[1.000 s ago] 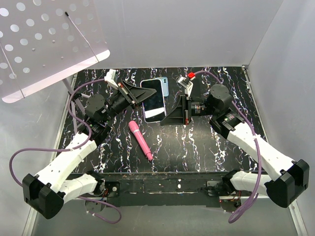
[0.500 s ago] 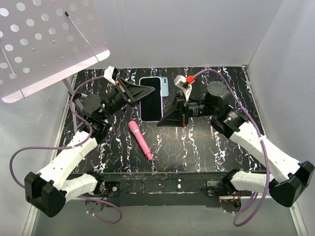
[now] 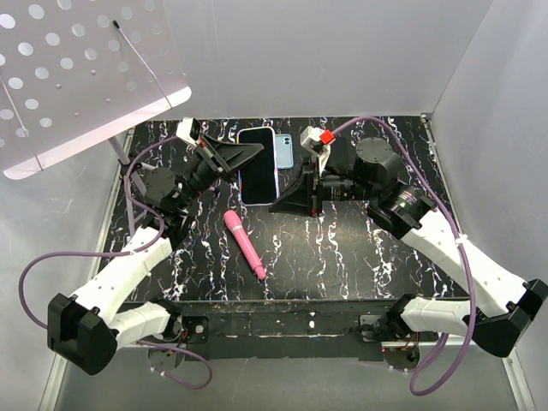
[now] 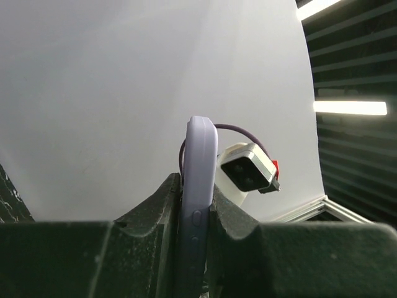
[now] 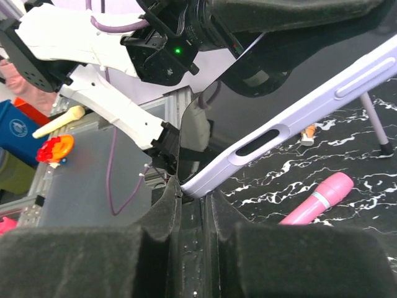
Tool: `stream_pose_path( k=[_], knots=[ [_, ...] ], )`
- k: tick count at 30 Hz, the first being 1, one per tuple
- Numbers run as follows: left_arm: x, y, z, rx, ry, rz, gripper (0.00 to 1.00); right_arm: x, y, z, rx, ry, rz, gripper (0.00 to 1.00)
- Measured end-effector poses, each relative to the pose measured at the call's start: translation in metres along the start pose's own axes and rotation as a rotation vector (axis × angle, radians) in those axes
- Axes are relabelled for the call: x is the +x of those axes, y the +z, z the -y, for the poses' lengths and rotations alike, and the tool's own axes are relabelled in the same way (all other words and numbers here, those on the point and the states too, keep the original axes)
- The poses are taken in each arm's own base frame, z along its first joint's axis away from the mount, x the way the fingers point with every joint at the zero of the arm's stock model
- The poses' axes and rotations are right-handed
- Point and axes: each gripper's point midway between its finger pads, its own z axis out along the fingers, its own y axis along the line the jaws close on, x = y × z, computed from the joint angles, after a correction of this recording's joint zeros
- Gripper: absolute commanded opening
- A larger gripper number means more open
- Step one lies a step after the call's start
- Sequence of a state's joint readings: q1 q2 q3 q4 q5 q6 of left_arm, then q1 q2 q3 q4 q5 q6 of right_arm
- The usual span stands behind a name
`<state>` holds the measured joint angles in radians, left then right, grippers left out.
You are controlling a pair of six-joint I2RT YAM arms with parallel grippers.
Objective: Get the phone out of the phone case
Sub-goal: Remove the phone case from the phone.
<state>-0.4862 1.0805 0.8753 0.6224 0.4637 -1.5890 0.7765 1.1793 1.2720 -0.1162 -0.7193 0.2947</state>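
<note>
Squeezing hard with the left gripper on one long edge of the lilac rubbery phone case, right gripper nipped onto its corner, up just past the pink plastic microphone. Best to peel that corner lip slowly, holding the black-screened phone steady.

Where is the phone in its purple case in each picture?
Top external: the phone is upper middle, between the two arms.
Left wrist: the phone stands edge-on in the centre, lilac side showing.
Right wrist: the phone slants from centre to upper right.
Shared landmark: the black marbled table, in all three views.
</note>
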Motion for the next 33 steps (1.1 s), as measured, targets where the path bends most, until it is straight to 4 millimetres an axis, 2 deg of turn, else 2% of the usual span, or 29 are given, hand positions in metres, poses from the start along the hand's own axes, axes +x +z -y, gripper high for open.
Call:
stream_pose_path(
  k=[7,11,14,15,17,19,22,25,27,31,33],
  knots=[
    [-0.007,0.007,-0.016,-0.036,-0.103,0.022,0.0,0.005,0.008,0.01,0.059,-0.104,-0.033,0.01],
    [-0.012,0.006,-0.023,-0.059,-0.133,0.04,0.0,0.013,0.009,0.032,0.153,-0.102,-0.057,0.01],
    [0.02,0.002,-0.017,-0.048,-0.173,-0.075,0.0,0.004,0.014,0.072,0.307,-0.082,-0.025,0.01],
    [0.024,0.001,-0.015,-0.042,-0.174,-0.085,0.0,0.01,0.013,0.086,0.362,-0.039,-0.039,0.03],
    [0.026,-0.002,-0.01,-0.031,-0.17,-0.089,0.0,0.017,0.01,0.099,0.424,0.027,-0.054,0.11],
    [0.029,-0.004,-0.005,-0.015,-0.164,-0.097,0.0,0.03,0.007,0.103,0.462,0.107,-0.083,0.26],
    [0.032,-0.007,-0.005,-0.019,-0.145,-0.097,0.0,0.046,0.0,0.095,0.476,0.232,-0.13,0.46],
    [0.03,-0.009,-0.015,-0.061,-0.092,-0.075,0.0,0.048,-0.012,0.073,0.457,0.343,-0.137,0.55],
    [0.027,-0.01,-0.025,-0.105,-0.046,-0.055,0.0,0.037,-0.023,0.054,0.433,0.39,-0.099,0.54],
    [0.018,-0.011,-0.045,-0.184,0.031,-0.006,0.0,0.002,-0.05,0.013,0.355,0.449,0.03,0.52],
    [0.015,-0.011,-0.052,-0.209,0.049,0.012,0.0,-0.013,-0.057,-0.003,0.295,0.469,0.093,0.49]
  ],
)
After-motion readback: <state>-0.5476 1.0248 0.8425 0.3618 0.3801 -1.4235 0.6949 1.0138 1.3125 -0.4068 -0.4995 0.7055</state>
